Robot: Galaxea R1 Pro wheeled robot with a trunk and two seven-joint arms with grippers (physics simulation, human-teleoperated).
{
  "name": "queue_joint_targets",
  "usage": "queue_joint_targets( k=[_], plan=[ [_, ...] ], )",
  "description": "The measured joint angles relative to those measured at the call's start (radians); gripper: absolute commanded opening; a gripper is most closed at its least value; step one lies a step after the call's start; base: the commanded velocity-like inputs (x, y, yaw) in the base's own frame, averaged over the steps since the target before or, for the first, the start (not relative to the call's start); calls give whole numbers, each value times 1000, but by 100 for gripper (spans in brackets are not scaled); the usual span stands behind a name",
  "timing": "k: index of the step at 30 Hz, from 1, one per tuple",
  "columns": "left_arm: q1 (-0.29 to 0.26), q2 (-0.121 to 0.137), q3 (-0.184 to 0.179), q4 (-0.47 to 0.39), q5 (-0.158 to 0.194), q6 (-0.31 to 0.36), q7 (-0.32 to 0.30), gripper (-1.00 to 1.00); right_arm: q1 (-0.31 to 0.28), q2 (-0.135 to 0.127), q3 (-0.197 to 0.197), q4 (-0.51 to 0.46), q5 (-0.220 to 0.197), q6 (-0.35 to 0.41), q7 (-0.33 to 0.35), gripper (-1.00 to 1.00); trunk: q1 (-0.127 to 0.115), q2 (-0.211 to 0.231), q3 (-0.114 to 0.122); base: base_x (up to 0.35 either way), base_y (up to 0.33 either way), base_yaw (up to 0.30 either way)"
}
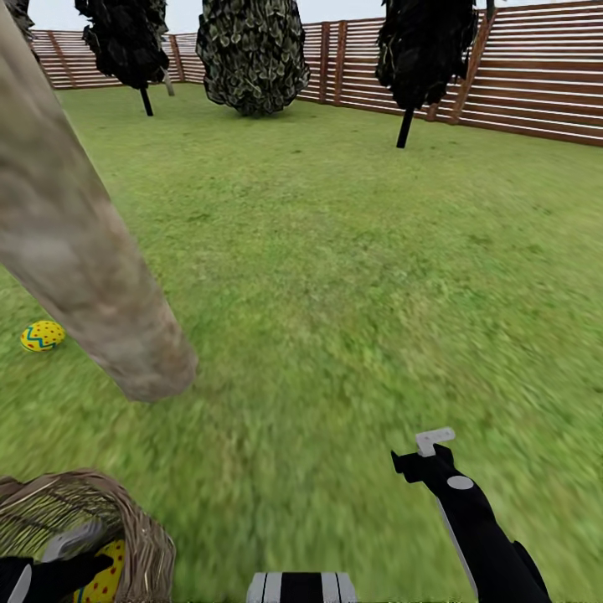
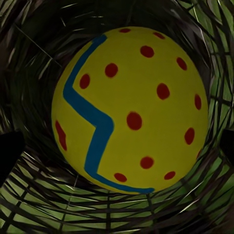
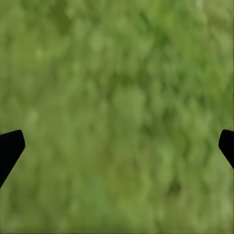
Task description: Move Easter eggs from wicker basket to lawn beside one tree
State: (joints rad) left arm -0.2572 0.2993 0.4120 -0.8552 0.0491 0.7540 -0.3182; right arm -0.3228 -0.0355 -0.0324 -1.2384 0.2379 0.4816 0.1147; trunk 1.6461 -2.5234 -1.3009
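An Easter egg (image 2: 130, 109), yellow with red dots and a blue-green zigzag, lies inside the wicker basket (image 1: 138, 523), straight ahead of the left gripper (image 2: 117, 146) and close to it; the gripper's two dark fingertips (image 2: 9, 151) stand wide apart on either side of the egg, not touching it. The basket's woven wall rings the egg, with grass showing through the weave. A second egg (image 1: 42, 336) rests on the lawn (image 1: 352, 276) beyond the left gripper, just beside the foot of the mottled grey-tan tree (image 1: 79, 243). The right gripper (image 3: 117, 146) hangs over bare grass well apart from the basket, its fingertips spread wide and holding nothing. Dark-leaved trees (image 1: 251, 54) stand far off along the slatted fence (image 1: 536, 84).
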Motion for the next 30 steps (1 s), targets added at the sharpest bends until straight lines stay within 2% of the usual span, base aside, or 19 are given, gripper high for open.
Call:
queue_joint_targets(
  k=[14, 19, 30],
  plan=[
    [0, -2, 0, 1, 4, 1, -3, 100, 0, 0, 0, 0, 0, 0, 1, 100, 6, -3, -54, 0, 0, 0],
    [0, -20, -1, 1, 3, -4, -3, 100, 0, 0, 0, 0, 0, 0, 1, 100, 6, -3, -54, 0, 0, 0],
    [0, -22, -1, -5, 3, 0, -6, 100, 0, 0, 0, 1, 0, 0, 1, 100, 7, -4, -58, 0, 0, 0]
  ],
)
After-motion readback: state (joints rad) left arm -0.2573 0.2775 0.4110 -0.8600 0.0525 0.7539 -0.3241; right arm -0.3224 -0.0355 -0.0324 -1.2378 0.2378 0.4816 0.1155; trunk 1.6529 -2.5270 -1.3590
